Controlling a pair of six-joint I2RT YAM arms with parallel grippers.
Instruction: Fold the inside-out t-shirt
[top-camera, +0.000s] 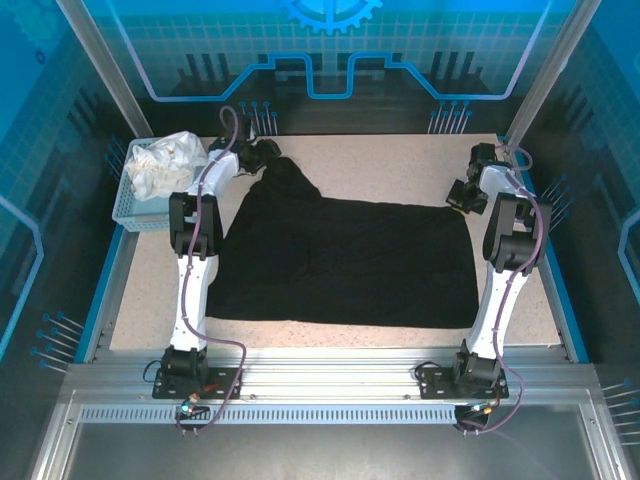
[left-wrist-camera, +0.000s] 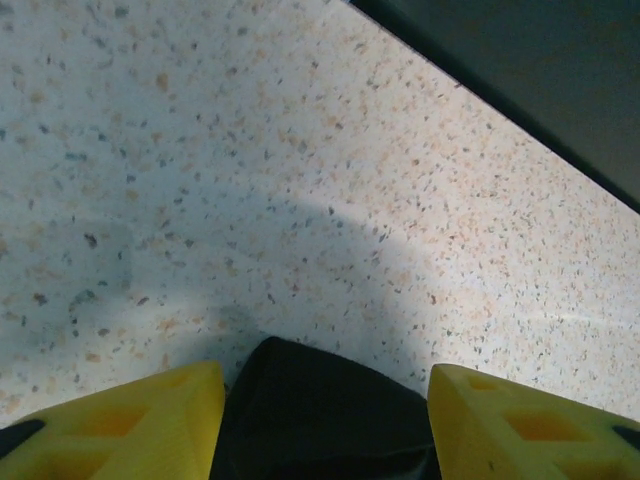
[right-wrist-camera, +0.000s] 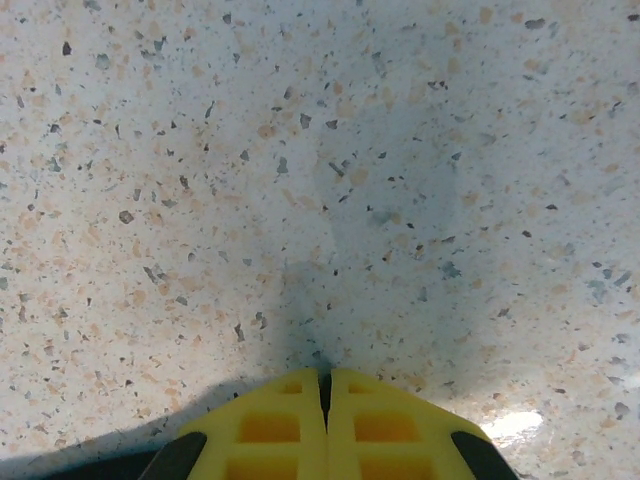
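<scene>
In the middle of the top view, the black shirt (top-camera: 340, 260) lies spread nearly flat on the speckled table (top-camera: 400, 165). Its upper left part narrows into a bunched strip running toward the upper left of the frame. The left gripper (top-camera: 262, 150) sits at the end of that strip. In the left wrist view its 2 yellow fingers (left-wrist-camera: 130, 425) stand apart with a fold of the shirt (left-wrist-camera: 320, 410) between them; whether they press it I cannot tell. The left arm crosses over the shirt's left edge.

The right gripper (top-camera: 465, 192) is at the shirt's upper right corner. In the right wrist view it (right-wrist-camera: 325, 378) is pressed closed on a thin bit of the shirt, above bare table. At the far left stands a blue basket (top-camera: 130, 205) holding white cloth (top-camera: 165, 165).
</scene>
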